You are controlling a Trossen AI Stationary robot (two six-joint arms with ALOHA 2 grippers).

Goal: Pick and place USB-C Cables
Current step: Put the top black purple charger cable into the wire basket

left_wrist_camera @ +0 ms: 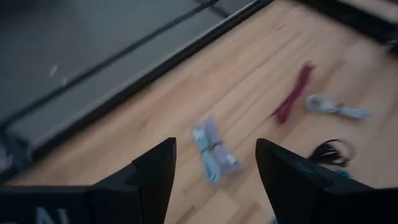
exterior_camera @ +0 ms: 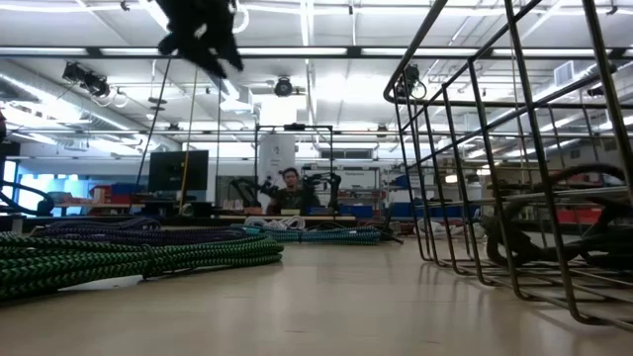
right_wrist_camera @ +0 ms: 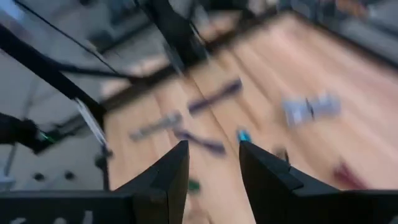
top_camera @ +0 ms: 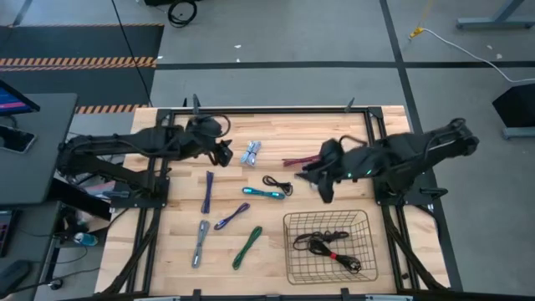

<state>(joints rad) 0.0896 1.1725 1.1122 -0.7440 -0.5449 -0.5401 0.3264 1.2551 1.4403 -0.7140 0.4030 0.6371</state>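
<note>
Several USB-C cable bundles lie flat on the wooden table: pale blue [top_camera: 251, 153], maroon [top_camera: 297, 160], black [top_camera: 277, 184], teal [top_camera: 263, 193], dark purple [top_camera: 207, 192], violet [top_camera: 231, 216], grey [top_camera: 201, 242] and green [top_camera: 247, 247]. My left gripper [top_camera: 226, 154] hovers open at the far left, above and just short of the pale blue bundle [left_wrist_camera: 213, 149], which shows ahead between its fingers. My right gripper [top_camera: 311, 177] hangs open and empty in the air mid-table, near the maroon cable and beyond the basket's far side. Its wrist view looks out over the bundles to the left.
A gold-coloured wire-mesh basket [top_camera: 287, 219] stands at the near right and holds black and red cables [top_camera: 330, 244]. In the low view its wall [exterior_camera: 475, 148] fills the right side and the green bundle [exterior_camera: 138, 257] lies at the left. A black frame borders the table.
</note>
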